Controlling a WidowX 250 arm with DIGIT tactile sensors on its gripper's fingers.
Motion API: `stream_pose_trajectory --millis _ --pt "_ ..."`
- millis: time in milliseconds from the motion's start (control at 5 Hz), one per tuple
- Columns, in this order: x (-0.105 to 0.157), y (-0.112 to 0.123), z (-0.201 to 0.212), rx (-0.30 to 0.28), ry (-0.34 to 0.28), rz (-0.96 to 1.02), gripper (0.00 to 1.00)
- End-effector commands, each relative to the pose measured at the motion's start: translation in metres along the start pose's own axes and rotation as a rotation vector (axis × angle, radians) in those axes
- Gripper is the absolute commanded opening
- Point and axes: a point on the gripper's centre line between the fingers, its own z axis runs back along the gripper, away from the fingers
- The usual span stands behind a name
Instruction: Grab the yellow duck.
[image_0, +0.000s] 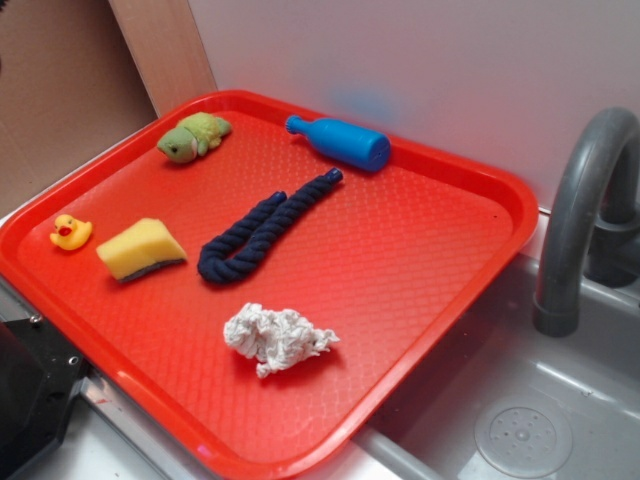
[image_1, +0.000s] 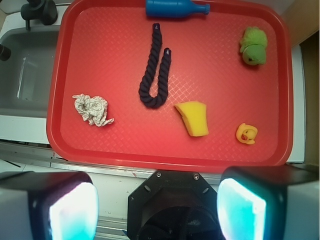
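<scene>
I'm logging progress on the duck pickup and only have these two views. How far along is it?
Nothing is done yet: the tiny yellow rubber duck sits untouched on the red plastic tray, beside the yellow wedge sponge. In hand: nothing; the gripper hangs open above the tray's near edge. Left: move over the duck, descend, close and lift.

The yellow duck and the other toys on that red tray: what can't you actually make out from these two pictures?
- Yellow duck: its underside is hidden in both views; face details are too small.
- Sponge: its dark underside is barely visible in the exterior view, hidden from the wrist view.
- Gripper: wrist view cuts the fingers off at the bottom edge.
- Tap: cut off by the right edge, exterior view.
</scene>
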Motion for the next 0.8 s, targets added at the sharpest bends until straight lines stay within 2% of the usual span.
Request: stream_pose_trajectory --millis 0,400,600 --pt "0.0 0.0 0.0 0.0 0.0 0.0 1.0" --pt "0.028 0.066 -0.03 0.124 -0.041 0.184 1.0" --pt "0.035 0.109 -0.042 0.222 -0.056 0.263 1.0"
